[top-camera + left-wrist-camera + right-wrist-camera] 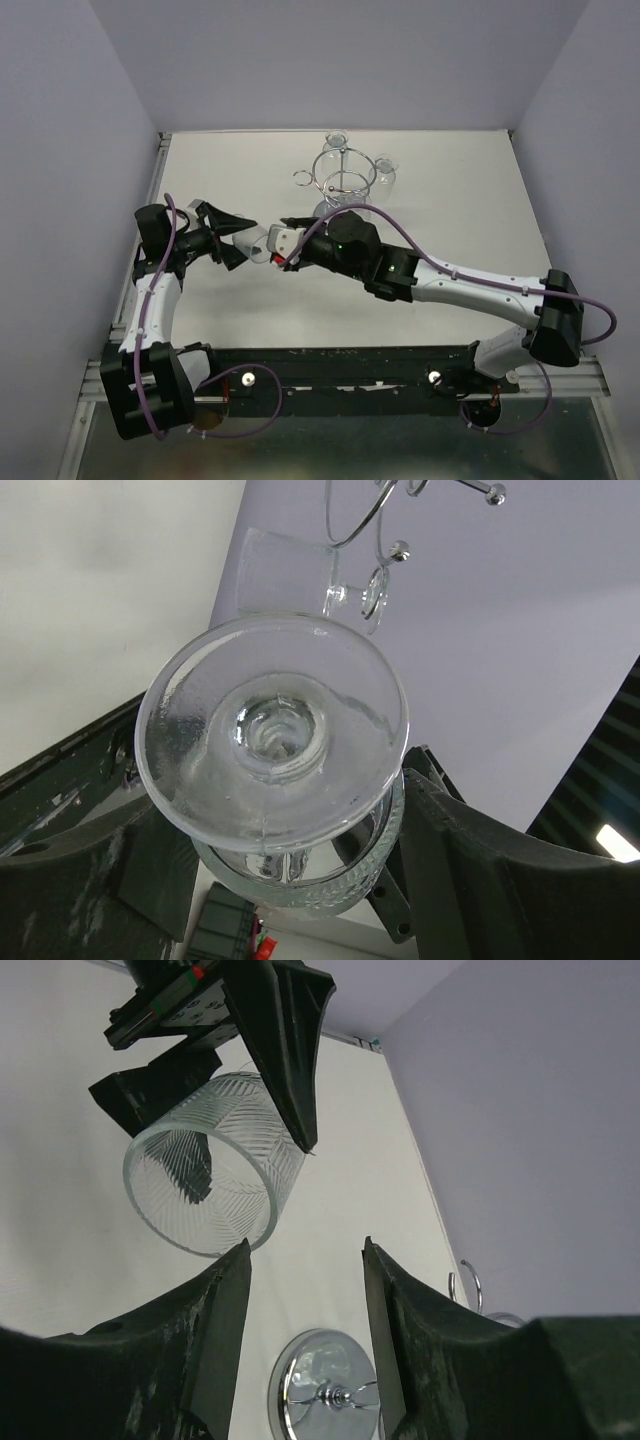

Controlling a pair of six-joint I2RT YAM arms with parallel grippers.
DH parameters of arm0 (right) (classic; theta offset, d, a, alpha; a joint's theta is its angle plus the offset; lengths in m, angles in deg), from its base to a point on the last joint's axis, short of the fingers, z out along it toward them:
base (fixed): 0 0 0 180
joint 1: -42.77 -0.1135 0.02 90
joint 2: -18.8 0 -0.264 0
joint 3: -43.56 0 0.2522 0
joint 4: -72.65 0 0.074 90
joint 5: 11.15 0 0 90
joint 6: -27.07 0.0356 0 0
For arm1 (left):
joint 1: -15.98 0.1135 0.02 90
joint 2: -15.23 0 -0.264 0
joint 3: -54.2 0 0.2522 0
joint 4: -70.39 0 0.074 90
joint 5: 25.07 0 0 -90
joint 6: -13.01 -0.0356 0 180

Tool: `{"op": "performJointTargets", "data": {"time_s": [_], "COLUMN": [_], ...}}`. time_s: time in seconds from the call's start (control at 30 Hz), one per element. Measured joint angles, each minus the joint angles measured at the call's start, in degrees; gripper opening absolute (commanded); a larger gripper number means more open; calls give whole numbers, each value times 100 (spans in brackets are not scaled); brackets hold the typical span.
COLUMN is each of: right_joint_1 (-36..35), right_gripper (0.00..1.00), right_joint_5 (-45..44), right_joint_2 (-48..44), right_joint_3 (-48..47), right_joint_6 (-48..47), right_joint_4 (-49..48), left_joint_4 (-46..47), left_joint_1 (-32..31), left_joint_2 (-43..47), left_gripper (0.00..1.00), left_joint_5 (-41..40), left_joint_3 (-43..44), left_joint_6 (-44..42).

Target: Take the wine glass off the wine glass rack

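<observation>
Our left gripper (240, 238), arm bent inward, clasps the wine glass (272, 730) off and near-left of the wine glass rack (341, 176). Our right gripper (305, 1250), outstretched past the rack, gapes beside the glass.

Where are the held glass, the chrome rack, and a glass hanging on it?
Held wine glass (272, 730), left wrist view, foot.
Wine glass rack (300, 1380), right wrist view, disc base.
Hanging glass (285, 575), left wrist view, bowl.

Left arm (150, 300) bends inward, the left tool (240, 240) clamped on a wine glass (272, 730) held sideways. Right arm (470, 285) stretches across from the right, the right tool (306, 1245) facing it closely, fingers spread apart, holding nothing.
</observation>
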Motion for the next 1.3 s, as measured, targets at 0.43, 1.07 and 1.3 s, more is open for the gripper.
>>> {"op": "performJointTargets", "data": {"time_s": [0.43, 1.07, 1.3], "right_joint_1": [-2, -153, -225], "right_gripper": [44, 26, 1], "right_joint_5": [-155, -741, -909], "right_joint_2": [774, 1241, 1274], "right_joint_3": [-584, -682, -636], "right_joint_6": [612, 601, 448], "right_joint_4": [-44, -564, -662], "left_joint_4": [-186, -544, -686], "left_joint_1": [-2, -39, -33], "left_joint_2": [140, 203, 203], "left_gripper": [0, 0, 65], "left_joint_5": [-4, -118, -162], "left_joint_3": [-79, -116, -114], "left_joint_6": [-17, 184, 317]}}
